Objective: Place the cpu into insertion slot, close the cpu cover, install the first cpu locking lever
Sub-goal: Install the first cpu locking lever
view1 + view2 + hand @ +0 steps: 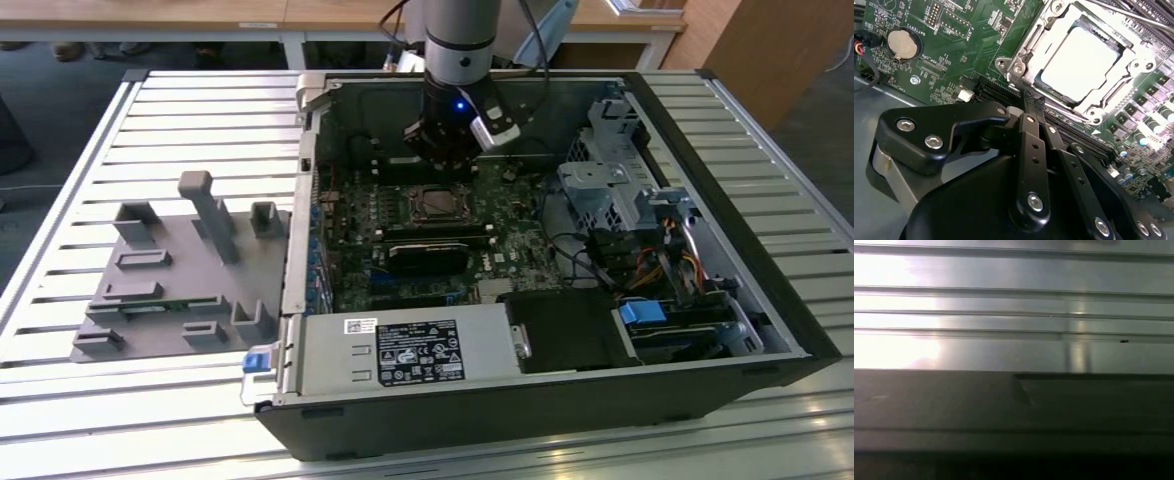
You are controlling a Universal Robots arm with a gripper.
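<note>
With the dull silver square cpu (1081, 57) seated under the thin silvery metal cpu cover (1026, 55), the black pincer (1035, 102) — fingers pressed together, empty — should press the thin steel locking lever (1134, 17), at the cover's one o'clock, down squarely.

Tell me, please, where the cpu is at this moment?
In the second wrist view the cpu lies in the insertion slot on the green motherboard, framed by the cpu cover, just beyond the gripper.

A workshop or lab bench — an open computer case (534, 400) lies on a slatted aluminium table (160, 120), a grey moulded fixture tray (174, 280) beside it, wooden desks (200, 15) behind the arm (461, 40).
</note>
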